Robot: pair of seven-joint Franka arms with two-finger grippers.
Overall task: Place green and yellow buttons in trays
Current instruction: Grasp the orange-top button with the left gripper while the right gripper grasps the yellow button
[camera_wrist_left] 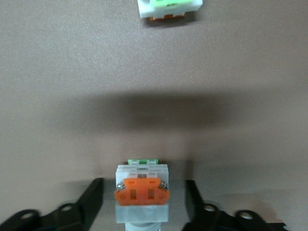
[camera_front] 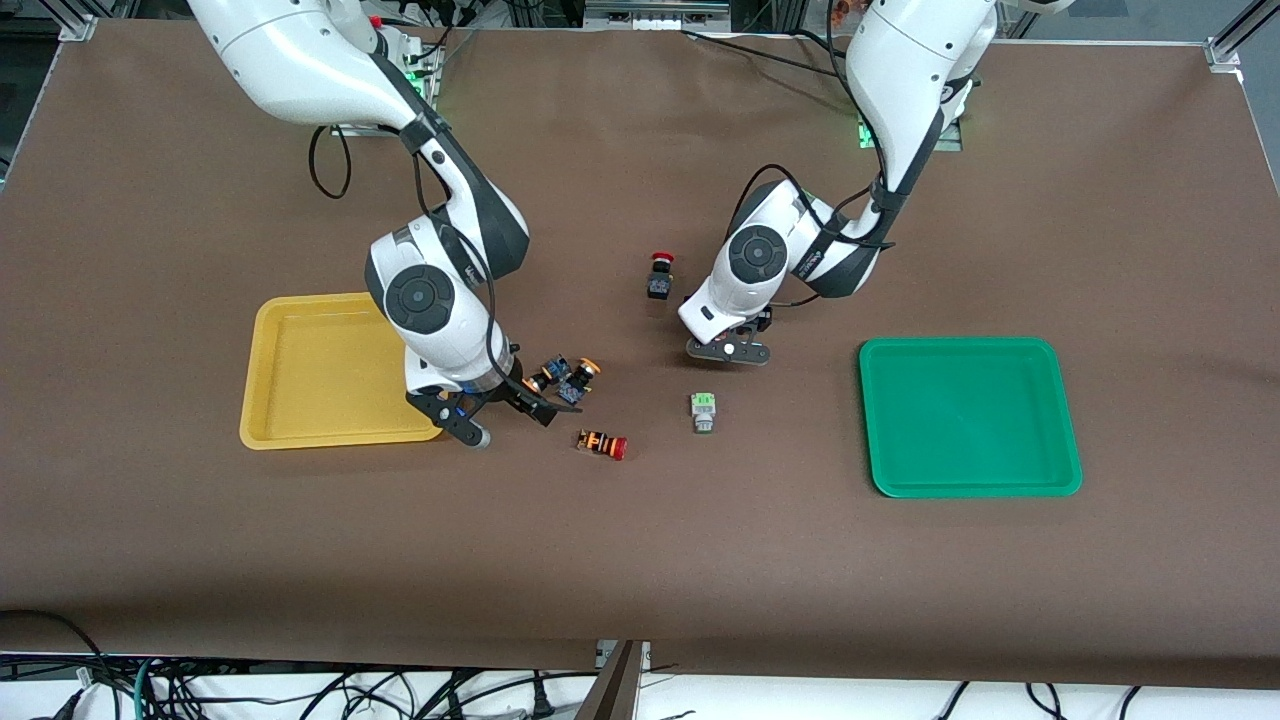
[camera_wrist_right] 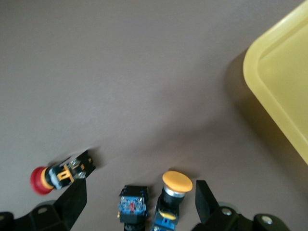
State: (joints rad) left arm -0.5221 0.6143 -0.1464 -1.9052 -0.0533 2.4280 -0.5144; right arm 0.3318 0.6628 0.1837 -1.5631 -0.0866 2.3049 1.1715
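Two black-bodied buttons with orange-yellow caps (camera_front: pixel 580 377) (camera_front: pixel 547 373) lie side by side near the yellow tray (camera_front: pixel 320 370). My right gripper (camera_front: pixel 510 422) hangs open close beside them. In the right wrist view both buttons (camera_wrist_right: pixel 172 199) (camera_wrist_right: pixel 133 208) show between its spread fingers (camera_wrist_right: pixel 73 198). A whitish-grey button with an orange part (camera_wrist_left: pixel 142 192) lies between the fingers (camera_wrist_left: pixel 92 201) of my left gripper (camera_front: pixel 728 350), down at the table; a gap shows on each side. The whitish button with a green part (camera_front: pixel 703 411) (camera_wrist_left: pixel 168 8) lies nearer the front camera. The green tray (camera_front: pixel 965 415) holds nothing.
A black button with a red cap (camera_front: pixel 659 275) stands beside the left arm's wrist. An orange-striped button with a red cap (camera_front: pixel 602 444) (camera_wrist_right: pixel 60 174) lies near the right gripper, nearer the front camera. The yellow tray's rim (camera_wrist_right: pixel 284 82) is close to the right gripper.
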